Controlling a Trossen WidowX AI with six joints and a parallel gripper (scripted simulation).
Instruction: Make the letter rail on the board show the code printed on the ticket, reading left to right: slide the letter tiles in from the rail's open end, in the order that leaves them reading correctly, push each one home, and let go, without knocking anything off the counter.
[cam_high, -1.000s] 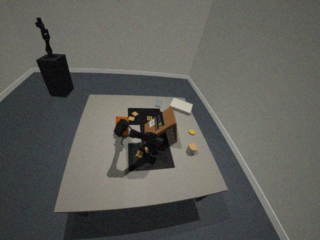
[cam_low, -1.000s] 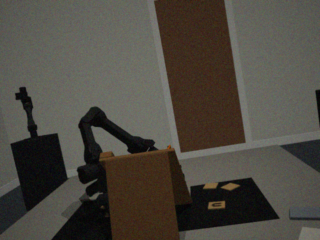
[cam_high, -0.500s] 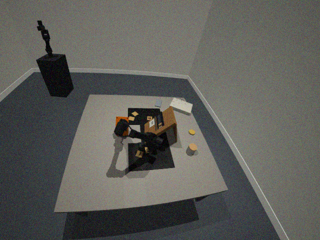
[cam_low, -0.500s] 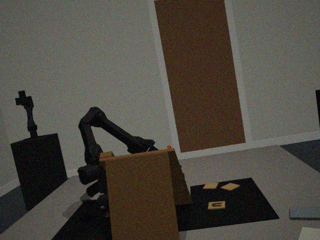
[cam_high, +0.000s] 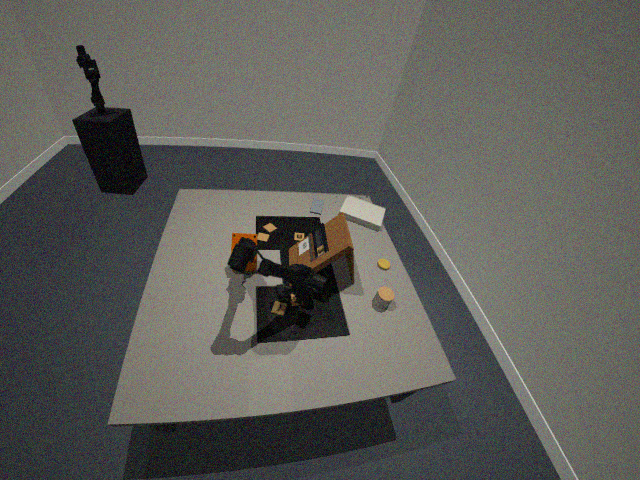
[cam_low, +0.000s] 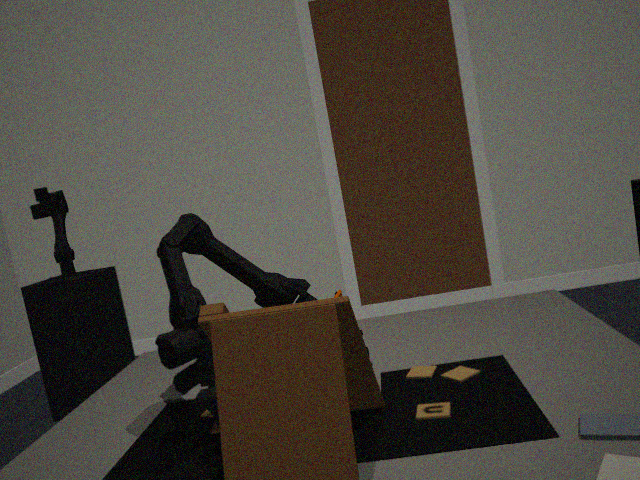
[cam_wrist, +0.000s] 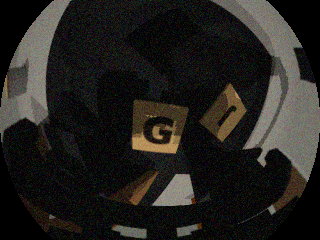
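Note:
My gripper (cam_high: 293, 300) (cam_wrist: 158, 128) is low over the near black mat (cam_high: 330, 322), shut on the G tile (cam_wrist: 160, 142), which faces the wrist camera. The J-like tile (cam_high: 279, 308) (cam_wrist: 223, 112) lies beside it. The brown sloped board (cam_high: 338, 232) (cam_low: 279, 387) carries the dark letter rail (cam_high: 319, 235) and a white ticket (cam_high: 303, 248); its print is too small to read. A tan tile (cam_high: 321, 250) shows at the rail. On the far mat (cam_high: 276, 243) (cam_low: 496, 413) lie a U-like tile (cam_high: 299, 236) (cam_low: 433, 410) and two tiles with no readable letter. The board hides the fingertips in the exterior view.
A white box (cam_high: 361, 212) and a blue-grey pad (cam_high: 316, 206) (cam_low: 610, 426) are at the back. A yellow disc (cam_high: 383, 264) and a tan cylinder (cam_high: 385, 297) stand right of the board. The arm's base is on an orange plate (cam_high: 237, 238). Another arm stands on a black pedestal (cam_high: 116, 155) (cam_low: 80, 330).

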